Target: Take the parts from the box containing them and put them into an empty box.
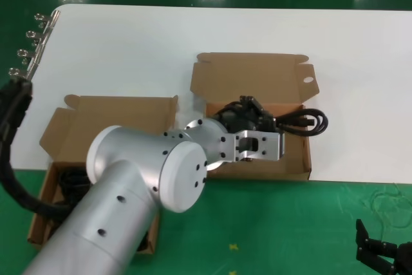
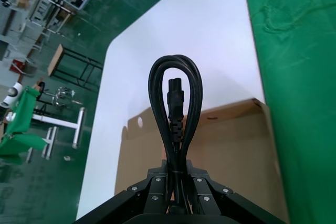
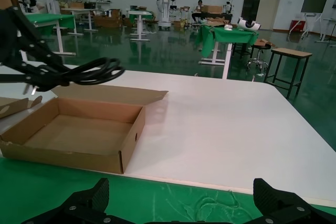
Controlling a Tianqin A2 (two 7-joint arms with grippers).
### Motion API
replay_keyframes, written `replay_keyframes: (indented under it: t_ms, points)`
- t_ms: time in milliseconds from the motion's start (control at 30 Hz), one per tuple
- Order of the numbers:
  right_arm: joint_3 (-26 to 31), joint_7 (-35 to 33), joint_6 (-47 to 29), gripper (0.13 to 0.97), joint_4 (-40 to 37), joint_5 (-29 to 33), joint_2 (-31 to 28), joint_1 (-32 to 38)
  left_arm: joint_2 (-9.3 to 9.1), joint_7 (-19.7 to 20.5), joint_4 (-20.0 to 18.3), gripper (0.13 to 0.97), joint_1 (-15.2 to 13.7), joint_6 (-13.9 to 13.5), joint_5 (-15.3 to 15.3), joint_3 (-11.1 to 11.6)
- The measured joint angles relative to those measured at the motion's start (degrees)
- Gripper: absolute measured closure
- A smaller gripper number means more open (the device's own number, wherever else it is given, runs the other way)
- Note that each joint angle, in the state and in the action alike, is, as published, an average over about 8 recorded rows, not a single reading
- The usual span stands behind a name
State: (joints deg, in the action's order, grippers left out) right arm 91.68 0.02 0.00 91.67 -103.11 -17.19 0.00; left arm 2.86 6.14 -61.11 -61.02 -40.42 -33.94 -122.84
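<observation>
Left gripper [image 2: 173, 192] clamped on a power cord [image 2: 175, 108], holding it above the empty box [image 1: 257, 82] with the oval hole. Source box [image 1: 109, 120] sits at left on tabletop [image 1: 193, 30]. Right gripper [image 3: 178, 203] parked low, fingers apart.

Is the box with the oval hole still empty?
Empty. Its floor is bare in the right wrist view; the left claw holds a cord above it.
</observation>
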Motion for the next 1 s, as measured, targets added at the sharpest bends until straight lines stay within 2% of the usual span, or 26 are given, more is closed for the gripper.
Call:
replay_keyframes:
  t_ms: [233, 333, 567, 700, 867, 1000]
  points:
    - [0.00, 0.00, 0.00, 0.129, 0.00, 0.00, 0.00, 0.00, -1.66, -4.17, 6.19, 0.883, -1.89, 5.08, -1.54, 0.40]
    - [0.00, 0.00, 0.00, 0.129, 0.00, 0.00, 0.00, 0.00, -1.76, -6.48, 8.83, 0.879, -2.84, 7.23, -2.64, 0.48]
    - [0.00, 0.00, 0.00, 0.129, 0.00, 0.00, 0.00, 0.00, -1.63, -12.23, 13.45, 0.810, -4.52, 11.57, -6.98, 0.74]
    - [0.00, 0.00, 0.00, 0.129, 0.00, 0.00, 0.00, 0.00, -1.08, -15.35, 13.02, 0.763, -4.34, 12.64, -11.54, 1.22]
    - [0.00, -0.01, 0.00, 0.129, 0.00, 0.00, 0.00, 0.00, -0.07, -19.01, 8.89, 0.671, -2.68, 12.15, -18.86, 2.99]
    - [0.00, -0.01, 0.00, 0.129, 0.00, 0.00, 0.00, 0.00, 0.21, -20.40, 6.94, 0.652, -1.82, 11.67, -21.54, 4.04]
